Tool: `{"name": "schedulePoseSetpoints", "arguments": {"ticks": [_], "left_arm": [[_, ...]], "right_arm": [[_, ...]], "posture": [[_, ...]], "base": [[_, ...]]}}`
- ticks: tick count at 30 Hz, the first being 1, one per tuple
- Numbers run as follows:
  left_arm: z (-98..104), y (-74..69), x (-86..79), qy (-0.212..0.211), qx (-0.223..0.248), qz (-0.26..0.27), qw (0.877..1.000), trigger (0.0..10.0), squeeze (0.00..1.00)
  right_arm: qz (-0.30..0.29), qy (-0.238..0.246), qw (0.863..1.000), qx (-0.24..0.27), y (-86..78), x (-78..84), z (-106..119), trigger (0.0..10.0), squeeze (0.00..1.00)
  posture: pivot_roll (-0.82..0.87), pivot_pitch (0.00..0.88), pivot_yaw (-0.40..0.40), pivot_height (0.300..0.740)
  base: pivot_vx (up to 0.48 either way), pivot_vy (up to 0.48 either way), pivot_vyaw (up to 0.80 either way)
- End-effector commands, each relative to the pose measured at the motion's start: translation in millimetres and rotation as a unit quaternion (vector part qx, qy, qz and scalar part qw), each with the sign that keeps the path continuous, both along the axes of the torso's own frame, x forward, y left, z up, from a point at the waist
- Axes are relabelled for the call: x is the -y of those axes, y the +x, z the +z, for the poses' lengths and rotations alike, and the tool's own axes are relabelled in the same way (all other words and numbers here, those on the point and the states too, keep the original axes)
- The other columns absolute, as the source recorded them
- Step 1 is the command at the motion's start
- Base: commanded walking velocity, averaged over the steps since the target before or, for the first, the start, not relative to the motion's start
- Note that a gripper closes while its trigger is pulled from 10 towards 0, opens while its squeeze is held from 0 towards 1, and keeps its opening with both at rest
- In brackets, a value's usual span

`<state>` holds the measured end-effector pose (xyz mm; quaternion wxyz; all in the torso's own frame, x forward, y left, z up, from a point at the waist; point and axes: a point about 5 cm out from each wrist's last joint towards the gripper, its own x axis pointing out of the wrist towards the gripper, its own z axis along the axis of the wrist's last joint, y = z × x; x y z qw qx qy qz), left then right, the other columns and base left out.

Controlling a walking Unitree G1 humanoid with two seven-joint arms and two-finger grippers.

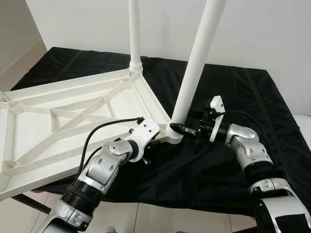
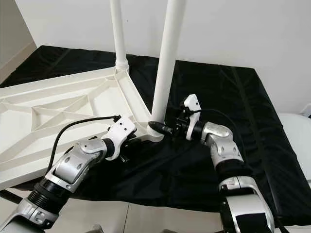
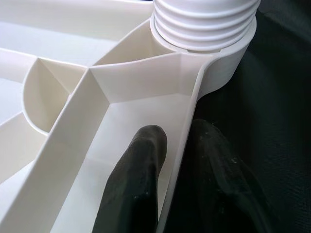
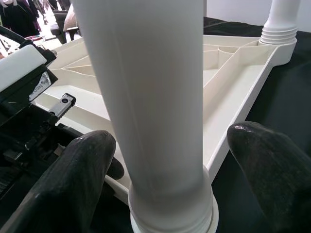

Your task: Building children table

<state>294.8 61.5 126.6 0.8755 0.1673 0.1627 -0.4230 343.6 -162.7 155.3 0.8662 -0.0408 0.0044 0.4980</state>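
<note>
Tabletop (image 1: 58, 121): white, upside down, ribbed underside up, lying over the near left part of the black-covered table (image 1: 243, 97).
Legs: near leg (image 1: 194, 68) upright in the corner socket by the table's near edge; far leg (image 1: 134, 34) upright at the next corner.
Left gripper (image 3: 167, 179): arm bent, reaching forward; fingers clamped across the tabletop's rim.
Right gripper (image 4: 170, 165): forearm level, pointing left; fingers spread, straddling the near leg's base.

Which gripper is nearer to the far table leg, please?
Right. The left gripper pinches the tabletop rim along the near edge; the right gripper straddles the near leg.
</note>
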Motion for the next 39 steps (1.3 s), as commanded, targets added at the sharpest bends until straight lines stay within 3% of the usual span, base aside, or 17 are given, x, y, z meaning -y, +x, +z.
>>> {"name": "schedulePoseSetpoints", "arguments": {"ticks": [1, 8, 9, 10, 13, 14, 28, 39], "left_arm": [[2.8, -3.8, 4.5, -0.007, -0.007, -0.041, 0.999, 10.0, 0.0], [2.8, -4.3, 4.3, -0.007, -0.007, -0.041, 0.999, 10.0, 0.0], [2.7, -4.3, 4.4, -0.007, -0.008, -0.041, 0.999, 10.0, 0.0], [2.6, -4.3, 4.7, -0.007, -0.008, -0.04, 0.999, 10.0, 0.0], [2.5, -4.2, 4.9, -0.008, -0.008, -0.041, 0.999, 10.0, 0.0], [2.3, -4.4, 5.4, -0.008, -0.008, -0.041, 0.999, 10.0, 0.0], [1.3, -5.2, 8.0, -0.009, -0.008, -0.045, 0.999, 10.0, 0.0], [1.2, -6.1, 9.1, -0.011, -0.008, -0.044, 0.999, 10.0, 0.0]], "right_arm": [[0.014, -0.004, 1.0, 0.003, 1.8, -3.0, 2.1, 10.0, 0.0], [0.036, -0.005, 0.999, 0.003, 3.5, -5.4, 3.2, 10.0, 0.0], [0.038, -0.006, 0.999, 0.004, 4.1, -4.5, 3.8, 6.7, 0.0], [0.043, -0.007, 0.999, 0.003, 4.9, -3.0, 4.0, 2.2, 0.0], [0.046, -0.008, 0.999, 0.003, 5.4, -2.0, 4.3, 1.6, 0.0], [0.049, -0.006, 0.999, 0.001, 5.6, -0.9, 4.7, 0.0, 0.0], [0.056, 0.022, 0.998, 0.001, 2.6, -2.0, 3.8, 0.0, 0.0], [0.042, 0.059, 0.997, 0.011, -10.8, -17.2, -1.2, 0.0, 0.0]], "posture": [[0.01, 0.009, 0.006, 0.74], [0.02, 0.005, 0.004, 0.74], [0.01, 0.003, 0.003, 0.74], [0.01, 0.002, 0.002, 0.74], [0.01, 0.002, 0.002, 0.74], [0.01, 0.0, 0.002, 0.74], [0.01, 0.0, -0.004, 0.74], [0.01, 0.0, -0.017, 0.74]], "base": [[0.0, 0.0, 0.0], [0.0, 0.0, 0.0], [0.0, 0.0, 0.0], [0.0, 0.0, 0.0], [0.0, 0.0, 0.0], [0.0, 0.0, 0.0], [0.0, 0.0, 0.0], [0.0, 0.0, 0.0]]}}
